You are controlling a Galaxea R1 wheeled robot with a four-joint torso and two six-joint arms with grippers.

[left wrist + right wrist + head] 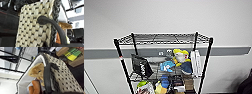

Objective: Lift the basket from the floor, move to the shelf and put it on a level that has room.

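The basket (32,28), cream with a dark checkered weave, hangs close under both wrists. Its dark handle (50,21) arches taut into my left gripper (62,45), which is shut on it. In the right wrist view the basket (65,75) has a pale lining, with a tan plush toy (37,71) and an orange-brown one (35,87) inside. The other handle (46,75) runs into my right gripper (50,92), also shut on it. The black wire shelf (124,65) stands straight ahead against the wall. Its top level (164,38) is bare wire grid.
The tier below holds a black bag (142,66), a yellow-and-white plush (180,55), blue items (167,66) and white flat packs (195,62). More clutter fills the tier under that. Cardboard boxes (73,58) sit beside the basket. A grey band (104,53) runs along the white wall.
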